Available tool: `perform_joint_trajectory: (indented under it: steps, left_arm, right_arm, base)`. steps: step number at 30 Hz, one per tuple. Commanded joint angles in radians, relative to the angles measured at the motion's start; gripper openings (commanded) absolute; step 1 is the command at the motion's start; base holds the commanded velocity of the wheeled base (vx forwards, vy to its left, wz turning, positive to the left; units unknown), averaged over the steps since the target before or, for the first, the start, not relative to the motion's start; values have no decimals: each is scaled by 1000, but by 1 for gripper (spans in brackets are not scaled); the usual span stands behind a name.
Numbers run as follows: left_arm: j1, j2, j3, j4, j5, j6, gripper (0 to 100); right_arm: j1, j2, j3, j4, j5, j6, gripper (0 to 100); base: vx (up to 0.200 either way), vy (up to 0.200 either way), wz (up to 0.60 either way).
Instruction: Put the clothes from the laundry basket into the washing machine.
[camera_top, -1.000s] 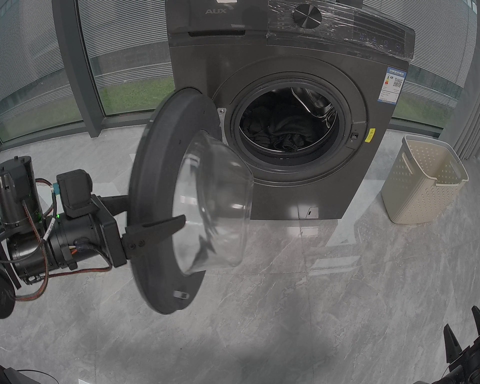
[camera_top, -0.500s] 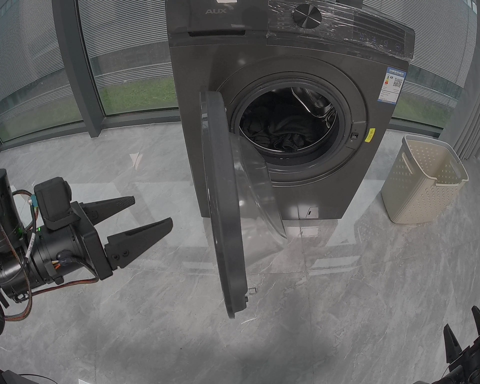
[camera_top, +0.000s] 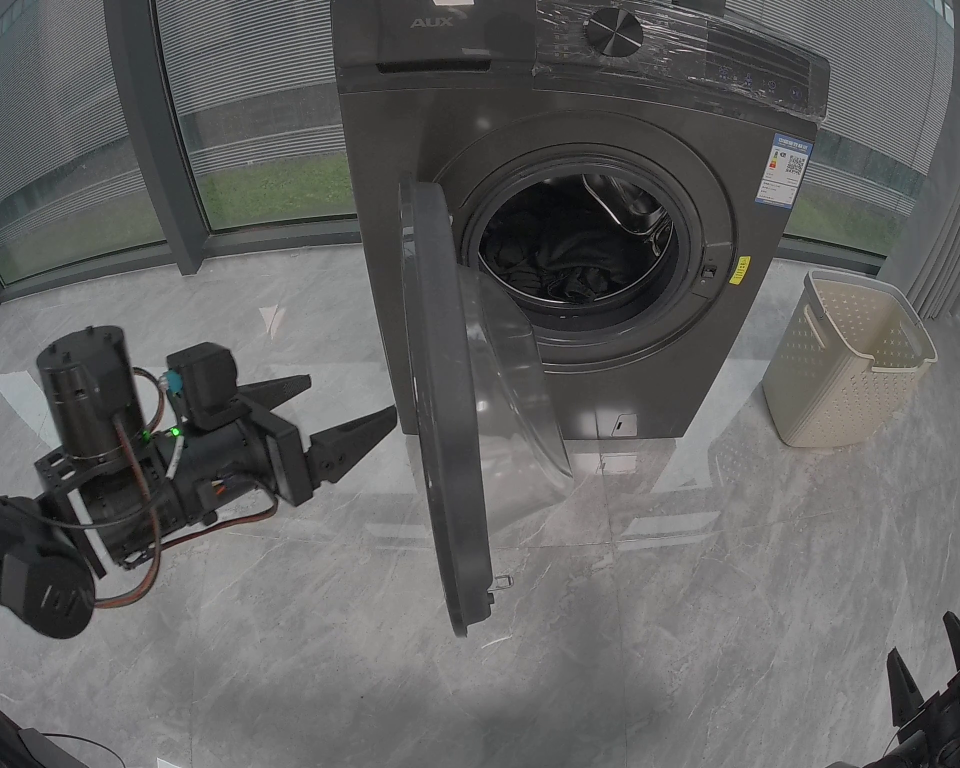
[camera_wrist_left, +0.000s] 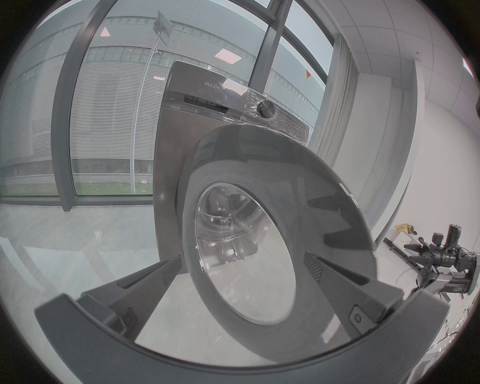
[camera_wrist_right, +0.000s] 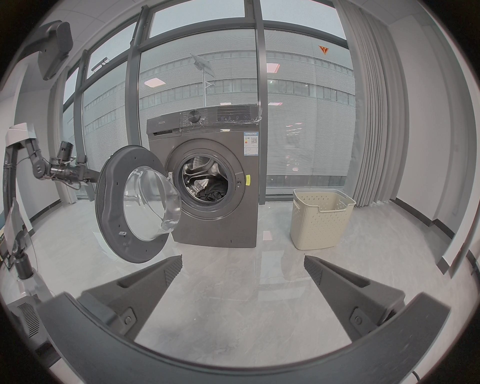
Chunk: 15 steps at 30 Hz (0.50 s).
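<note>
While the door (camera_top: 440, 400) stays half-swung as it was half a second ago, the left hand (camera_top: 350, 398) has moved toward its outer face, spread wide and empty. One washing machine (camera_top: 560, 90) holds dark clothes (camera_top: 560, 262) in its drum. One laundry basket (camera_top: 830, 400) stands on the floor to its right. The right hand (camera_wrist_right: 240, 260) gapes, holding nothing.

Washing machine (camera_wrist_right: 220, 225) near laundry basket (camera_wrist_right: 320, 222)

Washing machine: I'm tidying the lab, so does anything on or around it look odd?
Wrinkled clear film covers the control panel. Otherwise nothing stands out: the door hangs half open, dark clothes lie in the drum, the laundry basket stands upright.
</note>
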Motion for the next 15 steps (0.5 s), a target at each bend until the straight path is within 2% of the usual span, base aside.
perform_joint_trajectory:
  steps: [1, 5, 9, 15]
  left_arm:
    - [-43, 166, -93, -38, 22, -14, 100]
    - [-89, 217, -172, -33, 26, -26, 100]
    - [-141, 309, -307, -32, 58, -26, 100]
    - [-156, 430, -486, -10, 77, -26, 100]
  right_arm:
    - [0, -16, 18, 0, 1, 1, 100]
    - [0, -16, 18, 0, 1, -1, 100]
    - [0, -16, 18, 0, 1, 1, 100]
    - [0, -16, 18, 0, 1, -1, 100]
  base:
    - [0, 0, 0]
    - [0, 0, 0]
    - [0, 0, 0]
    - [0, 0, 0]
